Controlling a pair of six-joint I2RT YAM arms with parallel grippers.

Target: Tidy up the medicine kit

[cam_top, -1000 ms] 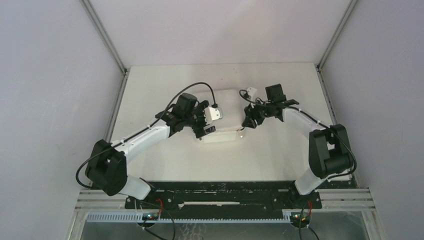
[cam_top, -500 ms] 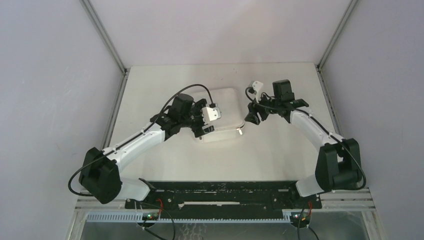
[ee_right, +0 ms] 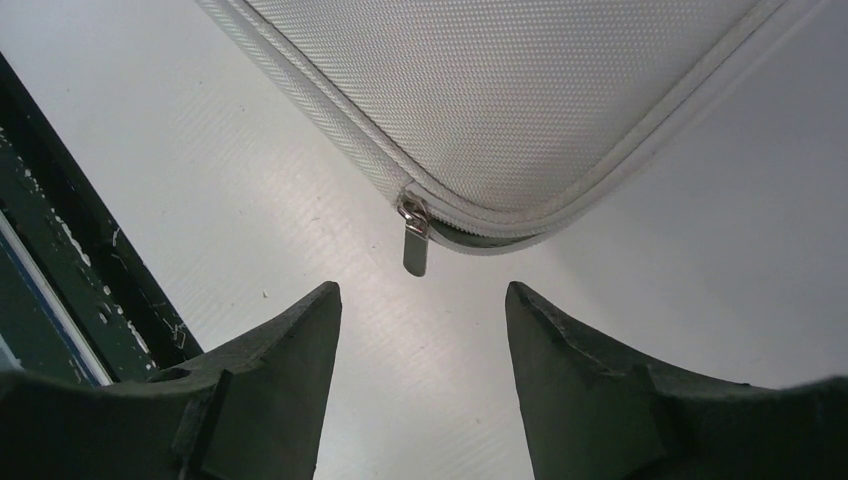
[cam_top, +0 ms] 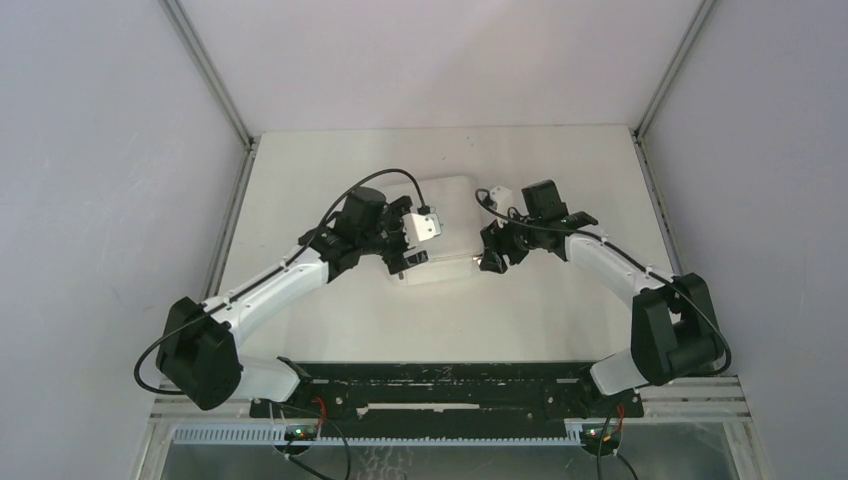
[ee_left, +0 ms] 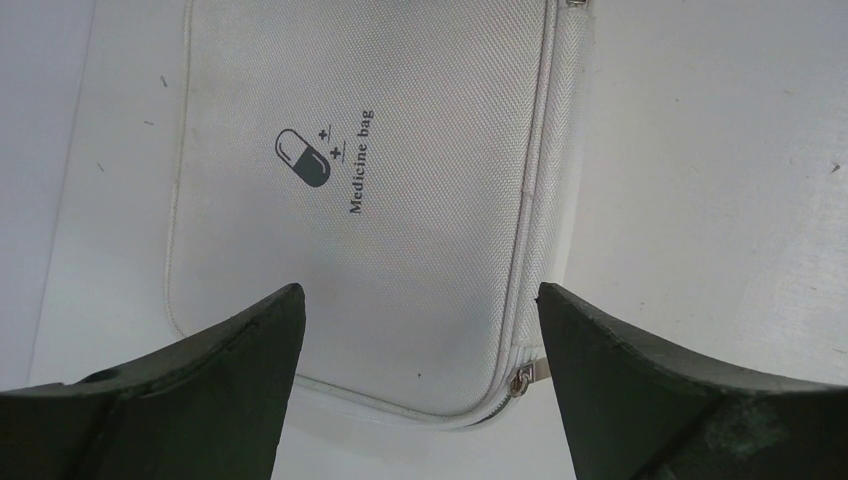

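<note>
White counter | medicine kit likely soft, light; pinch its zip pull | your left end effector, right end effector spread, empty.

A white table is enclosed on three sides by plain pale grey walls. Aluminium posts rise from both far corners. A black mounting rail spans the near edge.
</note>
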